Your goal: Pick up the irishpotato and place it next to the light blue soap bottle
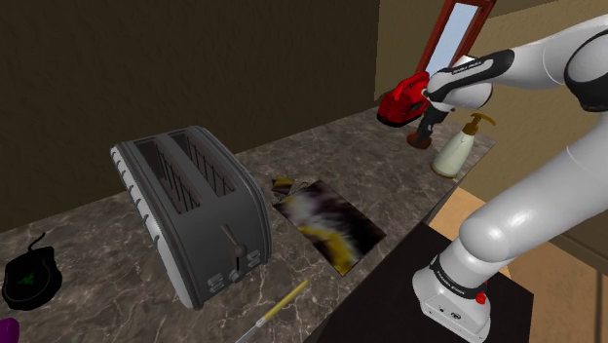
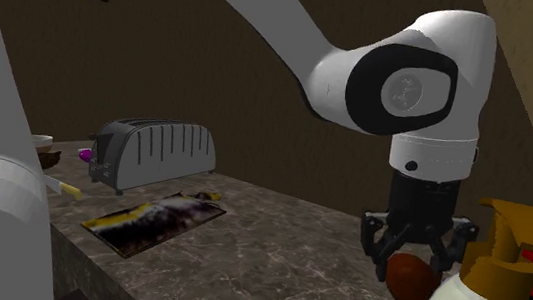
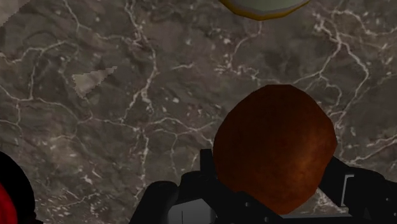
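Your shoulder view, left to right, listed: 1 black device [image 1: 29, 278] at lower left; 1 grey 2-slot toaster [image 1: 195, 214] left of centre; 1 yellow-handled utensil [image 1: 278, 307] at the bottom edge; 1 patterned mat [image 1: 329, 226] at centre; 1 red appliance [image 1: 402, 100], the gripper [image 1: 426, 132] and 1 cream soap bottle [image 1: 458, 148] with a tan pump at upper right, all over the marble counter [image 1: 88, 244]. Your gripper's jaws pinched 1 brown potato [image 2: 409, 278] at your second exterior view's lower right, just beside the bottle; whether it touched the counter, you could not tell.
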Action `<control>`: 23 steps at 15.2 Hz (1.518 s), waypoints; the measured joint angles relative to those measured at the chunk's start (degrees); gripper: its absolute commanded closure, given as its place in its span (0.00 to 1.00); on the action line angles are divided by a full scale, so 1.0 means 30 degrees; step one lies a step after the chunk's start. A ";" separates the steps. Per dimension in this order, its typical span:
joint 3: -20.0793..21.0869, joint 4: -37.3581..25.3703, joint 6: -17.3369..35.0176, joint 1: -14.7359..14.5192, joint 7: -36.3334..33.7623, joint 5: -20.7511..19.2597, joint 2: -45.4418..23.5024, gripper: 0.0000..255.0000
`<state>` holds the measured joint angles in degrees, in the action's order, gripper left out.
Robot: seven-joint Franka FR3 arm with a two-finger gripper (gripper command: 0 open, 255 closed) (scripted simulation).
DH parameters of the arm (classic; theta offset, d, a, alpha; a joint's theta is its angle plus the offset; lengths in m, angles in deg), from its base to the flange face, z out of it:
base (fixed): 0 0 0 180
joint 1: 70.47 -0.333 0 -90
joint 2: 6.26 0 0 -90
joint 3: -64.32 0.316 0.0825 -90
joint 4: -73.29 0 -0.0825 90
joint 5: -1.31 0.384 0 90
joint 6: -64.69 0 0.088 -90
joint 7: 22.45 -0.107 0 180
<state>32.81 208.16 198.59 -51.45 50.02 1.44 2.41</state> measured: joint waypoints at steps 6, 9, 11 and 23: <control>-0.0212 0.0657 0.1486 -0.0132 0.0652 0.0760 -0.0974 1.00; -0.0314 0.0964 0.2284 -0.0198 0.1111 0.1296 -0.1568 1.00; -0.0320 0.1033 0.2484 -0.0224 0.1207 0.1438 -0.1723 1.00; -0.0304 0.0970 0.2231 -0.0194 0.1040 0.1218 -0.1472 0.00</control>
<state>31.90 211.07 205.28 -52.04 53.14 5.09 -2.01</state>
